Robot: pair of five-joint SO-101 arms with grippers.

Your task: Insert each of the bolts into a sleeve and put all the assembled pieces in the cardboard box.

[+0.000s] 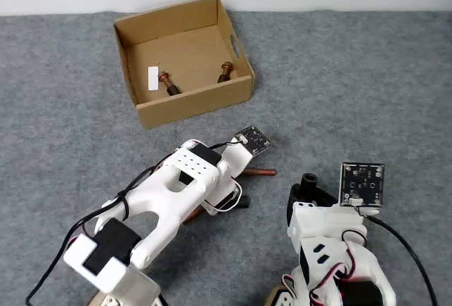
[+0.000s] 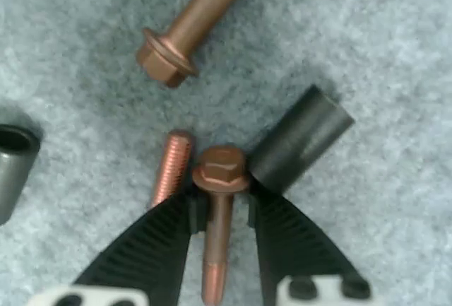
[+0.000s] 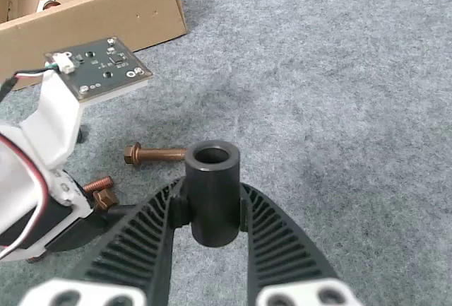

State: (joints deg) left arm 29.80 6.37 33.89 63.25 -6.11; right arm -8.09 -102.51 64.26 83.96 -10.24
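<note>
High view: the grey, felt-like worktop (image 1: 367,80) lies open on the far right and along the left side. An open brown cardboard box (image 1: 194,101) stands at the far left of centre. One assembled bolt-and-sleeve piece (image 1: 168,83) and a second assembled piece (image 1: 225,72) lie apart on its floor. A loose copper-coloured flanged bolt (image 1: 260,172) lies just right of the white left arm (image 1: 185,179). The white right arm (image 1: 332,249) is at the near right.

Left wrist view: the left gripper (image 2: 220,203) has its ribbed black fingers (image 2: 166,239) part open astride the shank of a copper-coloured hex-head bolt (image 2: 220,173), just behind the flanged head. A matte black tubular sleeve (image 2: 300,140) lies on the worktop right beside that head; I cannot tell whether they touch. The threaded copper shank of another bolt (image 2: 173,168) lies close on the other side. A grey metal sleeve (image 2: 14,168) shows at the picture's edge, well apart.

Right wrist view: the right gripper (image 3: 212,210) clamps a smooth black cylindrical sleeve (image 3: 212,193), open bore facing away from the wrist. The loose bolt lies beyond it, and bare worktop stretches to the right.
</note>
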